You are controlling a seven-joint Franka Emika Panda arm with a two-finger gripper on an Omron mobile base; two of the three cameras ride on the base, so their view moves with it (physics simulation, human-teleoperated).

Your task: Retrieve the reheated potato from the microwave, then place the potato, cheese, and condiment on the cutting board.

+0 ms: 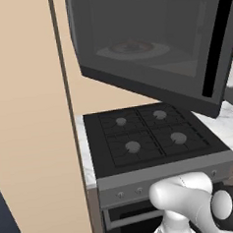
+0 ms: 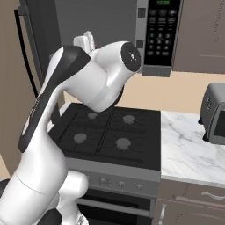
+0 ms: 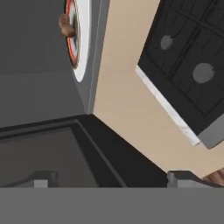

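Gripper stands released, jaws wide, nothing between them, close beside the swung-open microwave door. Beyond it, the microwave cavity is exposed; the potato sits on the white turntable plate. Below lies the black stovetop. Judgement: the reach is in hand; square the fingers to the opening, clear the door edge, and enter level above the plate.

counter: white marble (grey-veined) | on it: toaster oven | beside: black stove
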